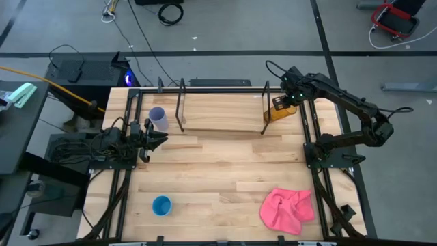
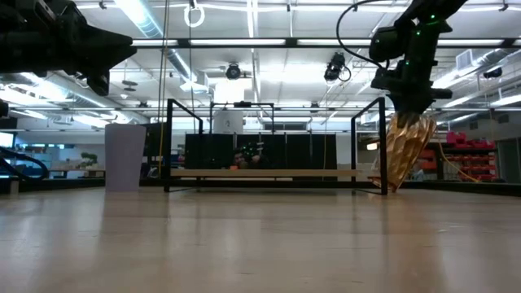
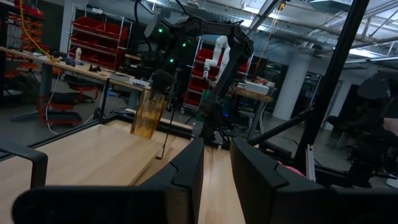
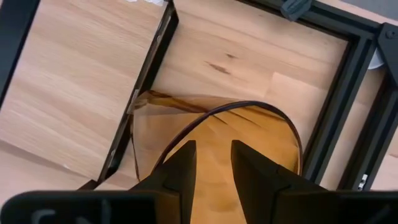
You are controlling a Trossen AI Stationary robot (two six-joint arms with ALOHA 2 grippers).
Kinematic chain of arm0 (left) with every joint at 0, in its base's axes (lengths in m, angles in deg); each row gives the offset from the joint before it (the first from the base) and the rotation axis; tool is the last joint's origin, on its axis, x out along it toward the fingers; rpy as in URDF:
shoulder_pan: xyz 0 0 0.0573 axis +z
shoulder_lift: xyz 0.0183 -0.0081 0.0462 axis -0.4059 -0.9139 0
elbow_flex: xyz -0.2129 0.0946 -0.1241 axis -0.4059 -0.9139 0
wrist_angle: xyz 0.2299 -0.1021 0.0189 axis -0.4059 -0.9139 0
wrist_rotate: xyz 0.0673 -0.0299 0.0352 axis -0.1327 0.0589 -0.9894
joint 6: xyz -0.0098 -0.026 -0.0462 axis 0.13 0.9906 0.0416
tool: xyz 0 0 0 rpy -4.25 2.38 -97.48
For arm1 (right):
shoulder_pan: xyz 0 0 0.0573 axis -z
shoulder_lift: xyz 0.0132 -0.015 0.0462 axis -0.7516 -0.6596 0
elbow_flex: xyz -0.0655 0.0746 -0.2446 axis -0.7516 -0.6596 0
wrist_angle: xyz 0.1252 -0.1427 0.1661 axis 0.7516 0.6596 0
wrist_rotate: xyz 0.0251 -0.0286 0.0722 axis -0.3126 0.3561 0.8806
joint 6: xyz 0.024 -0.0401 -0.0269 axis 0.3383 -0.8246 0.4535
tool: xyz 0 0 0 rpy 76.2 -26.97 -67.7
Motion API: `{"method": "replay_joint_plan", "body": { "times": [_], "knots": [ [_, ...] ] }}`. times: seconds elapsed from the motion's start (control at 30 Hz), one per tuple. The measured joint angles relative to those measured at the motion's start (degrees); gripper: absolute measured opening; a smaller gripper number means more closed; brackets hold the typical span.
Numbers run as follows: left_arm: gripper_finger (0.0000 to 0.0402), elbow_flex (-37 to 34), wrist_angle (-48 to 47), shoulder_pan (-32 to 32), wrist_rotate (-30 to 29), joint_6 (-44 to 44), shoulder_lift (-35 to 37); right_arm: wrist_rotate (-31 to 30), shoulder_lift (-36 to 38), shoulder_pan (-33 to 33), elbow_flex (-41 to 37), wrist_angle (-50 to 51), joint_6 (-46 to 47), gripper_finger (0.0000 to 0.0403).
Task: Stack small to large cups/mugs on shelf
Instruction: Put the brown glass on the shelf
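We judge the step in hand to be the moving of the tallest cup to the shelf: our right gripper [image 1: 285,102] has its fingers part open over the mouth of the amber-orange cup [image 1: 280,111], both tips within the rim's outline as the right wrist view shows it, and the cup is just outside the right end of the shelf [image 1: 222,112], its base down on the table [image 1: 218,171] in the low view. The cup rests mouth up but tilted, its long axis leaning off the vertical with the base swung toward the shelf's end frame and the rim away from it. The next move, as we read it, calls for lifting the cup over the black end rods, bringing its axis upright and setting it on the wood board near the right end, leaving room for the other two. The lavender cup [image 1: 158,118] stands upright on the table just outside the shelf's left end, near our left gripper [image 1: 153,140], which waits there with its fingers apart and empty. The blue cup [image 1: 162,205] stands mouth up near the front edge, well apart from the shelf, and the pink cloth [image 1: 287,210] lies at the front right.
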Motion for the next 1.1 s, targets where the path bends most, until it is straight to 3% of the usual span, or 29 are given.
{"method": "replay_joint_plan", "body": {
  "times": [1.1],
  "knots": [
    [0.0090, -0.02, 0.24, 0.01, -0.02, -0.49, 0.00, -2.14, 0.00, -5.73, 0.07, -1.90, 0.00, 0.0095]
  ]
}}
